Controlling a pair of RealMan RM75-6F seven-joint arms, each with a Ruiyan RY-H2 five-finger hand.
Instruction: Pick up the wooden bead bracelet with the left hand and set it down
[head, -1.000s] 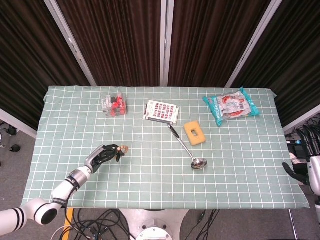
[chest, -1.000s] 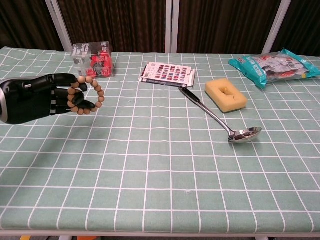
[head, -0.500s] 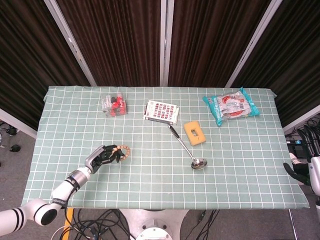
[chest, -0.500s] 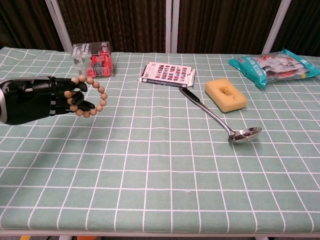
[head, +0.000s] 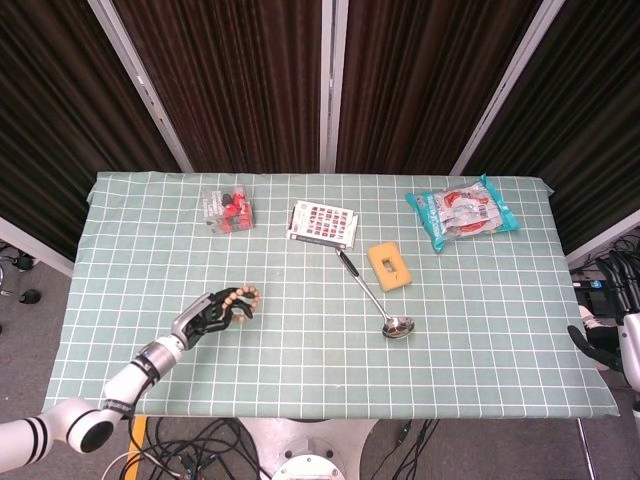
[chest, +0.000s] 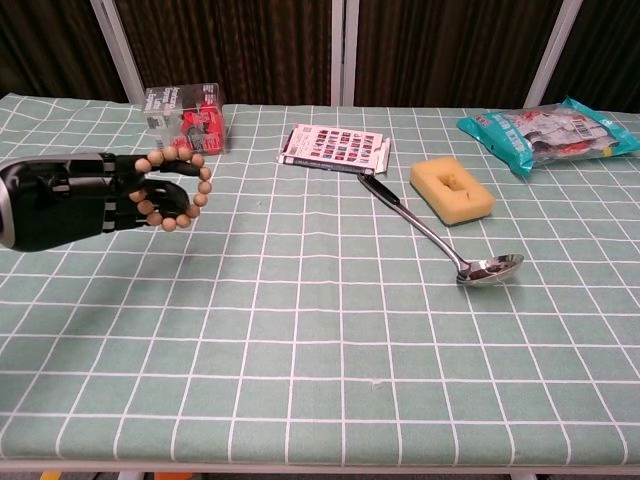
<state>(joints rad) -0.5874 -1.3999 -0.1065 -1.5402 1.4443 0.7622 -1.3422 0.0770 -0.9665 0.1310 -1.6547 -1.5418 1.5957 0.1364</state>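
Observation:
The wooden bead bracelet (chest: 186, 185) is a ring of light tan beads, held above the tablecloth by my black left hand (chest: 85, 200). My fingers pinch the ring's near side and the rest of the loop stands out to the right. In the head view the bracelet (head: 243, 300) and left hand (head: 207, 313) sit over the table's front left area. My right hand (head: 597, 347) hangs off the table's right edge, its fingers too small to read.
A clear box of red items (chest: 183, 118) stands at the back left. A printed card (chest: 335, 146), a yellow sponge (chest: 452, 189), a metal ladle (chest: 440, 237) and a teal snack bag (chest: 548, 131) lie across the middle and right.
My left hand has shifted slightly, and the bracelet loop has swung up and opened wider in my fingers. The right hand stays at the table's edge.

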